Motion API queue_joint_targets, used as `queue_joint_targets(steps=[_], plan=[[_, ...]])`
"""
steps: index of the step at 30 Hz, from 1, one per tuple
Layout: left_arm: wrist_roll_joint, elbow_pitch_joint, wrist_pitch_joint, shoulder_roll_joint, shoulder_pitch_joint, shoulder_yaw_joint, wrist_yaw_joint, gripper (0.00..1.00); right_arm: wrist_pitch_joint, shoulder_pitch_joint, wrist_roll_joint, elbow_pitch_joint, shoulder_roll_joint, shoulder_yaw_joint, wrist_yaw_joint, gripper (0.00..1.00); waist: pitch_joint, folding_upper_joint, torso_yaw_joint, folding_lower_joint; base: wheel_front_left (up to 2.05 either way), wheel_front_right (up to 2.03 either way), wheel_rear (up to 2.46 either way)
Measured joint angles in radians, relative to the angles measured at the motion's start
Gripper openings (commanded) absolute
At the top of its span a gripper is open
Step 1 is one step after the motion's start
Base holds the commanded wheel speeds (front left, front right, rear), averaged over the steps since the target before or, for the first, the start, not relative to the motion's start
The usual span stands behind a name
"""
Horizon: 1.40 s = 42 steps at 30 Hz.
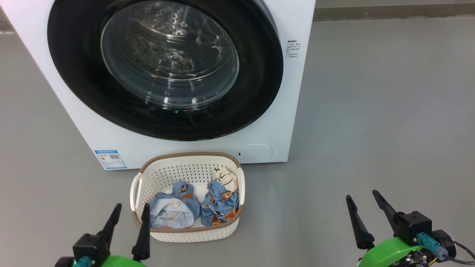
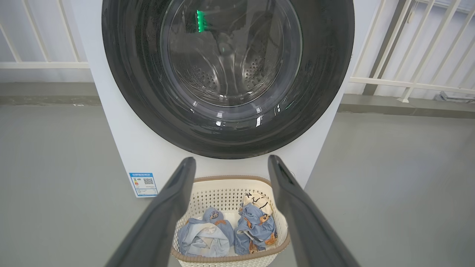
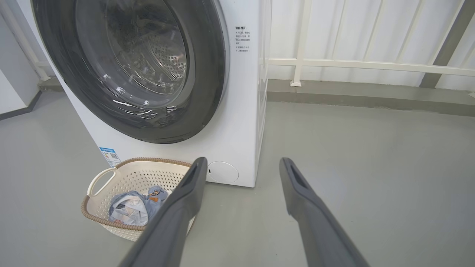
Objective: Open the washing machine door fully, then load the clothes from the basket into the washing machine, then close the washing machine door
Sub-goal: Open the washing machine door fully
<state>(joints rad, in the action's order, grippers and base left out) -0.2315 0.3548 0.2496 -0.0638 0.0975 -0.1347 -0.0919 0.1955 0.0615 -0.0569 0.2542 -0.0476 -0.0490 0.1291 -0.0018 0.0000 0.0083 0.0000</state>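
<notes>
**Door shut, load waiting: what could trip us here**

We face the washer (image 1: 92, 137), which stands towards the floor's (image 1: 371, 111) far edge. Its door (image 1: 169, 55) is shut flat against the front. The basket (image 1: 189, 154) sits on the floor just in front of the washer, below the door's lower rim. Both bundles of clothes (image 1: 220, 202) lie in its near half, so no part of the task is done yet.

Our left jaws are spread wide and empty, low at the basket's near left corner. In the left wrist view they frame the basket and the clothes. Our right jaws are also spread and empty, well apart from the basket, over bare floor to its right.

We judge opening the door to be the step in hand, and most of the risk lies there:

- **Grip:** We cannot make out a handle or a latch side on the glossy black frame. A pull at the wrong edge would do nothing, or the jaws could slide off the slick rim.
- **Basket:** It is light and close under the door. An arm reaching low, or the left jaws lifting carelessly, could catch its rim or handle and shove or tip it.
- **Half-open door:** If the door is not swung fully open, it would narrow the way to the drum. A bundle could then snag on the frame and drop to the floor.
</notes>
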Motion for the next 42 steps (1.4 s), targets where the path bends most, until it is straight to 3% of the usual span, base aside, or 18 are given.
queue_joint_targets(steps=[16, 17, 18, 33, 38, 42], plan=[[0.003, -0.007, 0.0, 0.001, 0.0, 0.009, 0.0, 1.0, 0.002, 0.0, 0.0, 0.0, 0.0, -0.004, 0.0, 1.0, 0.0, 0.0, 0.001, 0.0, 0.0, 0.0, 0.0], [0.003, -0.008, 0.0, 0.001, 0.0, 0.009, 0.0, 1.0, 0.008, 0.0, 0.0, 0.0, 0.0, -0.004, 0.0, 0.35, 0.0, 0.0, 0.001, 0.0, 0.0, 0.0, 0.0], [0.003, -0.008, 0.0, 0.001, 0.0, 0.01, 0.0, 1.0, 0.009, 0.0, -0.003, -0.001, 0.0, -0.004, 0.0, 0.0, 0.001, 0.0, 0.001, 0.0001, 0.0, 0.0, 0.0], [0.003, -0.015, 0.0, 0.005, 0.0, 0.018, 0.0, 1.0, 0.017, 0.0, -0.027, -0.005, 0.0, -0.004, 0.0, 0.0, 0.01, 0.0, 0.002, 0.0, 0.0, 0.0, 0.0], [0.003, -0.019, 0.0, 0.007, 0.0, 0.022, 0.0, 1.0, -0.002, 0.023, -0.136, 0.007, 0.0, -0.016, 0.0, 0.0, 0.018, 0.0, 0.004, 0.0, 0.0, 0.0, 0.0], [0.003, -0.022, 0.0, 0.01, 0.0, 0.023, 0.0, 1.0, -0.032, 0.05, -0.318, 0.02, -0.001, -0.044, 0.0, 0.0, 0.024, 0.0001, 0.007, 0.0, 0.0, 0.0, 0.0]])
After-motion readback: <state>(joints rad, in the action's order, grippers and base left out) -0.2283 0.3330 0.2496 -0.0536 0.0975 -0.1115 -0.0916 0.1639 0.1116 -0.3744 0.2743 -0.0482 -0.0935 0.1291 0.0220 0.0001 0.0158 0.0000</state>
